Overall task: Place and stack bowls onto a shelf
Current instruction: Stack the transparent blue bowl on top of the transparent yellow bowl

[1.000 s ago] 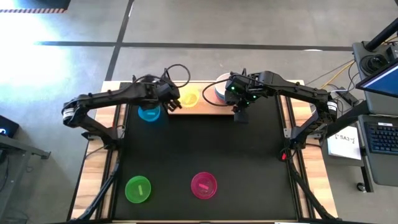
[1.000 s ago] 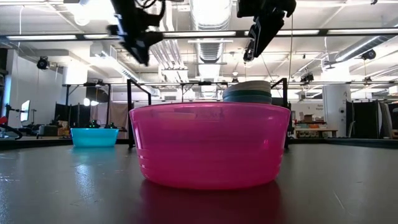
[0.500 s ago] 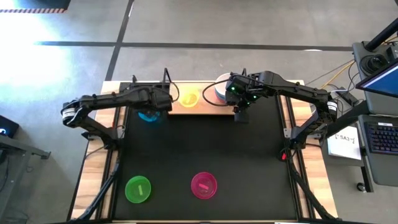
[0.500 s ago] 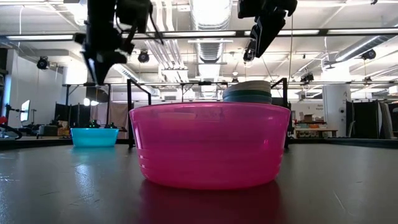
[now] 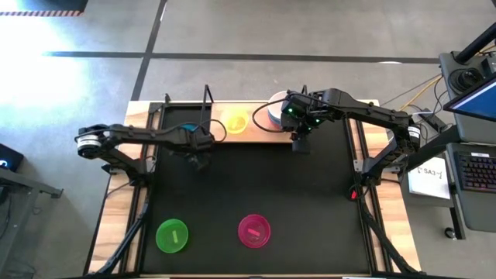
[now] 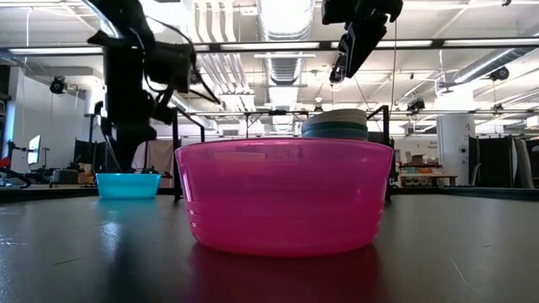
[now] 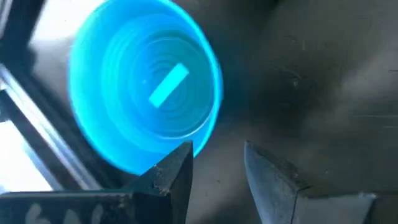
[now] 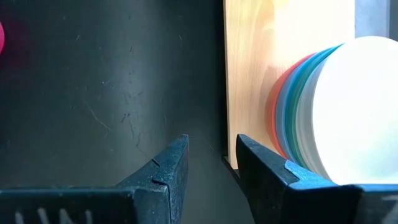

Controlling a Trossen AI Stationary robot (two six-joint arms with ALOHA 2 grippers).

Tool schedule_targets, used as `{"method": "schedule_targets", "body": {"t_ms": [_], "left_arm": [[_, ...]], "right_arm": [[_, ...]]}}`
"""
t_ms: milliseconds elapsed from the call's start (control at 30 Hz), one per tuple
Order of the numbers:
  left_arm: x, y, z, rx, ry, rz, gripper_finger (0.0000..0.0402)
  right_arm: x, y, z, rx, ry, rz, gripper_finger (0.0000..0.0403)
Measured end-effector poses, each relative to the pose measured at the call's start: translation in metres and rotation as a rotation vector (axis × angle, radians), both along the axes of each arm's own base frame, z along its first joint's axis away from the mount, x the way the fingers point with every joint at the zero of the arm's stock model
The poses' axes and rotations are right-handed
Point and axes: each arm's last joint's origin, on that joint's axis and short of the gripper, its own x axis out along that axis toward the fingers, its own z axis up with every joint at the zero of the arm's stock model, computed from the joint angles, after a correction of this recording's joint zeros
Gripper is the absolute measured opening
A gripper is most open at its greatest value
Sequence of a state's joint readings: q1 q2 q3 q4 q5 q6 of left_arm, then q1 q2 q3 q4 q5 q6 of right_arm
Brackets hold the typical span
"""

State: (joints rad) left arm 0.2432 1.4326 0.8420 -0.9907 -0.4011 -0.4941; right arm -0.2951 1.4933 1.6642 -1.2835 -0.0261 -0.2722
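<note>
A: Bright blue plastic, that's what matters here — the blue bowl [image 7: 144, 98] sits mouth up on the black mat [image 5: 256, 186], just off the left end of the shelf [image 5: 248, 133], and the left gripper [image 5: 198, 155] is right beside it.

B: And the fingers?

A: Parted by a narrow gap, holding nothing. In the left wrist view one fingertip [image 7: 177, 163] sits right by the bowl's near rim, with the bowl lying just ahead of the jaws and a touch to one side. That's the relation the next move turns on, I'd say: slide across until the wall sits between the fingers, then close.

B: Any long axis to line up with?

A: None. It's round, so any bite on the rim will do; it only points upward, open side to the ceiling.

B: The right gripper [image 5: 299, 140]?

A: Hovering at the front edge of the shelf, near its right end, beside the stack of bowls [image 8: 326, 109] with a white one on top. Slightly open, empty too. The left is clearly the nearer arm for the blue one.

B: What else is out there?

A: A yellow bowl [image 5: 235, 122] on the shelf, and the green bowl [image 5: 172, 235] and magenta bowl [image 5: 254, 230] well apart at the near side of the mat.
</note>
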Motion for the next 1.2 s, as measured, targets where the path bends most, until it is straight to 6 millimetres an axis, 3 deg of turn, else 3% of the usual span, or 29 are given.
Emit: {"method": "schedule_targets", "body": {"t_ms": [433, 567, 700, 867, 1033, 1200], "left_arm": [[-0.008, 0.005, -0.032, 0.102, -0.055, -0.004, 0.0123], [-0.009, 0.006, -0.037, 0.103, -0.079, 0.002, 0.0087], [-0.010, 0.006, -0.040, 0.080, -0.092, 0.009, 0.0016], [-0.011, 0.004, -0.042, 0.021, -0.117, 0.028, 0.0004], [-0.003, -0.006, -0.034, -0.139, -0.200, 0.003, 0.0001], [0.016, -0.028, -0.006, -0.290, -0.347, -0.101, 0.0000]], "right_arm": [[0.000, 0.000, 0.000, 0.003, -0.003, -0.011, 0.0123], [0.000, 0.000, 0.000, 0.003, -0.003, -0.011, 0.0123], [0.000, 0.000, 0.000, 0.003, -0.004, -0.010, 0.0123], [0.000, 0.000, 0.000, 0.003, -0.004, -0.010, 0.0123], [0.000, 0.000, 0.000, 0.001, -0.002, -0.004, 0.0123], [0.000, 0.000, 0.000, -0.013, 0.002, 0.032, 0.0123]]}}
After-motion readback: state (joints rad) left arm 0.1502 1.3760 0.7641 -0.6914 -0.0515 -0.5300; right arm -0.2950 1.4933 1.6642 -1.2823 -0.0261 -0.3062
